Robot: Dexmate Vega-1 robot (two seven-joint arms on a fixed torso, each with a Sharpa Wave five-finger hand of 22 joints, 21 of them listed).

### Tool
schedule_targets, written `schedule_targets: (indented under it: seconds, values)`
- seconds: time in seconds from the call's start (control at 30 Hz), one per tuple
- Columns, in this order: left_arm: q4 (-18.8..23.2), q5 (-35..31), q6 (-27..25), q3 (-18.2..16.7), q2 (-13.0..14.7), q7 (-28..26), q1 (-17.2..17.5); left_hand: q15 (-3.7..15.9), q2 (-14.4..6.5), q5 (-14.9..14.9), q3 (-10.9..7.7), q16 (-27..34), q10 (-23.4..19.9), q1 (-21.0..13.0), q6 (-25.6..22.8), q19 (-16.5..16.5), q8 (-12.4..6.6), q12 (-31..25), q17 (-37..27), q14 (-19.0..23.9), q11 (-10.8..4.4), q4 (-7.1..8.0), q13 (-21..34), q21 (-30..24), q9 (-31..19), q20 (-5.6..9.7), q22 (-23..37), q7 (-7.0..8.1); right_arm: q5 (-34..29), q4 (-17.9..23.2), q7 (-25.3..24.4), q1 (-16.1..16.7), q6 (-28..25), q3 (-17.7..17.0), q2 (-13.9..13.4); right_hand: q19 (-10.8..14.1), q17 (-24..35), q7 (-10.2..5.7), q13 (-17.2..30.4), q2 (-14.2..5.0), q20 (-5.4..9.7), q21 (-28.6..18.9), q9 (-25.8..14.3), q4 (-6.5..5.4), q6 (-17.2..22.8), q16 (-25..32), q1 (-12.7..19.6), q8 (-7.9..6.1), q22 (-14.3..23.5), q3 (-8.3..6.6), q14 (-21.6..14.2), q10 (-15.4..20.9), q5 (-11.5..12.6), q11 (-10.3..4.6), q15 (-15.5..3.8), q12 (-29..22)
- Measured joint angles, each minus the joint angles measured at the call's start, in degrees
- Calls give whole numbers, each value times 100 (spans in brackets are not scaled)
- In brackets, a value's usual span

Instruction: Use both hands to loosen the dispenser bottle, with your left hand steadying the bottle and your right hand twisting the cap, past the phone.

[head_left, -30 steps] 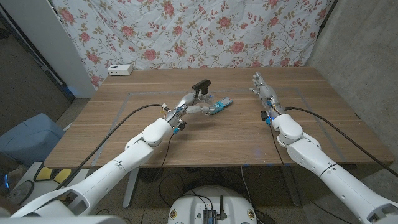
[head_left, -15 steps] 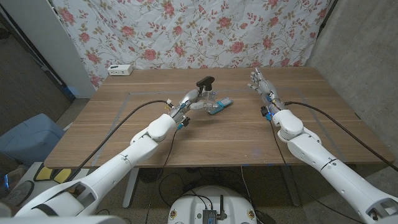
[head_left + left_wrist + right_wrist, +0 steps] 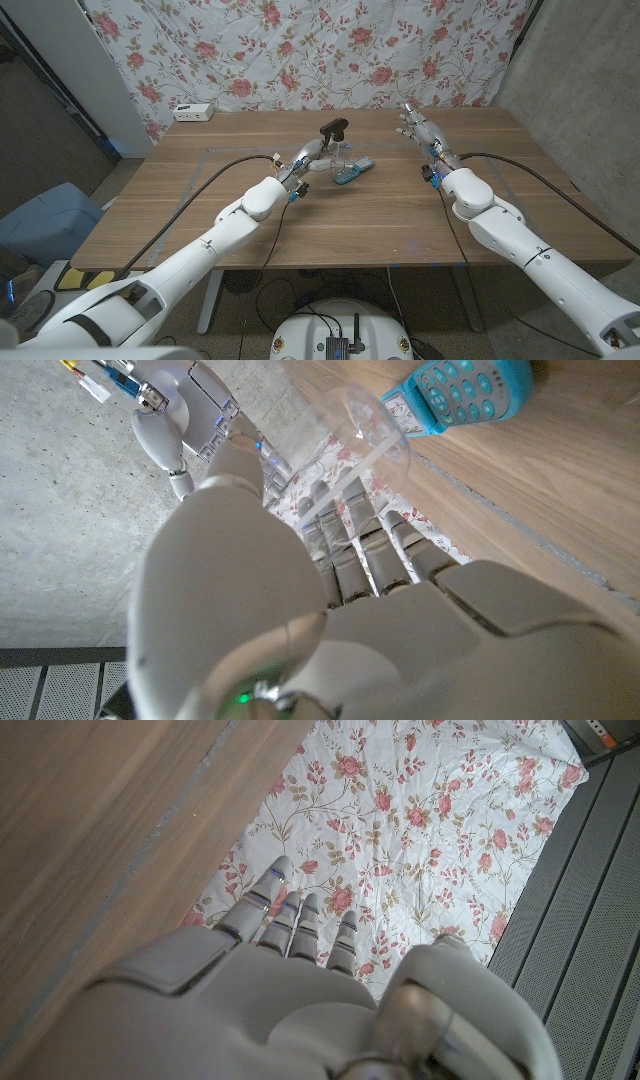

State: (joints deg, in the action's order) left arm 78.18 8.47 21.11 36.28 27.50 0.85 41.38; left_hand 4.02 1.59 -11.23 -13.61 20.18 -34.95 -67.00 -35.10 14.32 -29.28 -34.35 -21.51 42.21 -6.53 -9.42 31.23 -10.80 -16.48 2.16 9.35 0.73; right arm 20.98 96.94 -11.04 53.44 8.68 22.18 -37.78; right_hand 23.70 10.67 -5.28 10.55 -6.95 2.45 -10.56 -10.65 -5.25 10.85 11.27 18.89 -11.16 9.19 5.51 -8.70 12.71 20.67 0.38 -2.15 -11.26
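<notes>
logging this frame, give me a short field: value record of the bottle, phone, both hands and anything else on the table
bottle: clear dispenser bottle with black pump top, upright, held up by the left robot hand
phone: blue phone on the wooden table, beside the bottle on the robot's right
right robot hand: right robot hand open, raised, apart from the bottle, holding nothing
cap: not yet touched by the right robot hand
other: white box at the table's far left corner

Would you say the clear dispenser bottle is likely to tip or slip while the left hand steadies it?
The dispenser bottle looks transparent and apparently empty, so it is probably light and easily shifted. Its dark pump head sits high on a narrow body, so it may tip if pushed near the top. The smooth clear wall could slip within the left hand, which holds it beside the phone.
</notes>
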Motion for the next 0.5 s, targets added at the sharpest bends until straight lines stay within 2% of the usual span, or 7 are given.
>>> schedule_targets:
  seconds: [0.1,0.17,0.23,0.3,0.33,0.43,0.5]
  values:
    - [-66,-10,0,26,-27,18,-54,8,0,0,-13,-1,0,0,0,0,-23,0,1,9,0,-13,1,0,0,0,0,0,-76,77,27,-11,-57,-5,-91,0,0,172,0,25,0,0,10,81,44,0,118,0,0,-15,-53,19,-36,-19,10,0]
    - [-101,-19,0,43,-50,30,-107,8,0,0,-13,-2,1,0,0,0,-40,0,1,9,0,-14,1,0,23,0,0,0,-120,121,37,-13,-104,-9,-137,0,0,-251,5,-7,0,0,10,149,130,0,223,0,0,-39,-62,52,-117,-51,1,0]
    - [-147,-36,0,69,-64,47,-146,8,0,0,-13,-5,0,0,0,8,-49,0,1,9,0,-13,2,0,27,8,0,1,-196,230,50,-15,-196,-17,-232,0,0,-362,27,-26,0,0,10,205,169,0,302,0,0,-48,-62,110,-205,-108,1,0]
    - [-172,-46,-2,84,-77,55,-182,8,0,0,-13,-5,-11,0,1,32,-62,0,1,9,-11,-13,8,0,27,31,0,1,-245,304,59,-15,-259,-20,-299,0,1,62,27,-23,0,0,10,219,212,0,339,0,0,-61,-62,122,-248,-121,1,0]
    - [-180,-51,-8,92,-81,57,-197,9,0,0,-13,-5,-11,0,1,32,-62,0,1,9,-11,-13,11,0,27,31,0,1,-281,352,65,-15,-302,-24,-339,0,0,137,27,-8,0,0,10,249,224,0,355,0,0,-68,-62,128,-260,-124,1,0]
    - [-212,-73,-39,115,-96,65,-244,-2,0,0,-13,-6,-12,0,1,32,-63,0,-4,20,-12,-13,37,0,27,31,0,1,-359,485,77,-15,-414,-38,-447,0,1,-26,27,-24,0,0,10,386,287,0,524,0,0,-135,-104,175,-383,-130,0,0]
    - [-229,-79,-48,125,-103,67,-270,-1,0,0,-13,-6,-12,0,1,32,-63,-3,-16,20,-12,-13,38,0,27,31,0,2,-404,530,85,-15,-481,-41,-484,0,1,50,27,-16,0,0,10,464,316,0,604,0,0,-168,-124,175,-437,-130,0,0]
